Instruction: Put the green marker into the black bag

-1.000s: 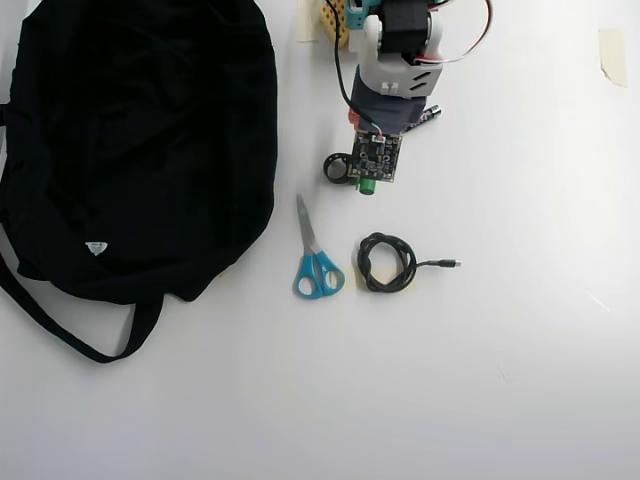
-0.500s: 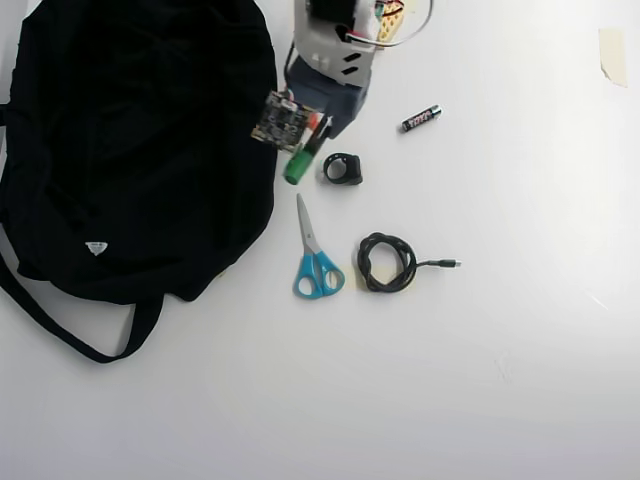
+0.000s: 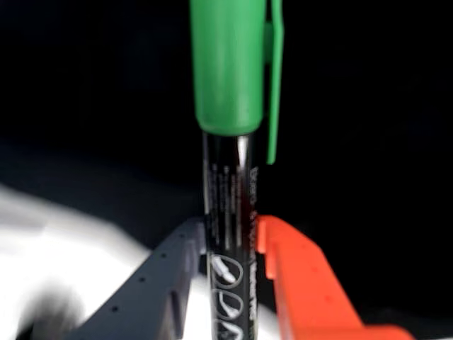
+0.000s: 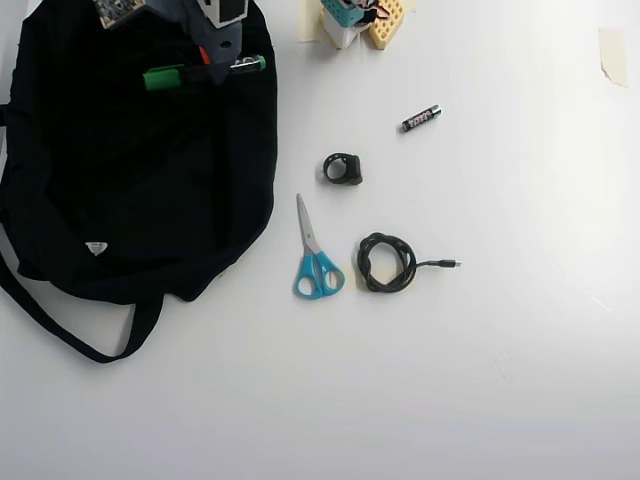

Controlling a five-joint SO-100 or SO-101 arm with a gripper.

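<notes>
My gripper (image 3: 230, 248) is shut on the green marker (image 3: 228, 184), its grey finger on the left and orange finger on the right of the black barrel in the wrist view; the bright green cap points away. In the overhead view the green marker (image 4: 190, 73) lies level over the upper part of the black bag (image 4: 130, 190), held in my gripper (image 4: 207, 62), green cap to the left and small green end to the right. The black bag fills the dark background of the wrist view (image 3: 368, 142). Its small white tag (image 4: 96, 247) and long straps (image 4: 70, 330) show.
On the white table (image 4: 480, 380), right of the bag in the overhead view: blue-handled scissors (image 4: 314, 255), a coiled black cable (image 4: 388, 262), a small black ring-shaped part (image 4: 343, 169), a short black battery (image 4: 421, 118). The arm's base (image 4: 362, 20) stands at the top edge.
</notes>
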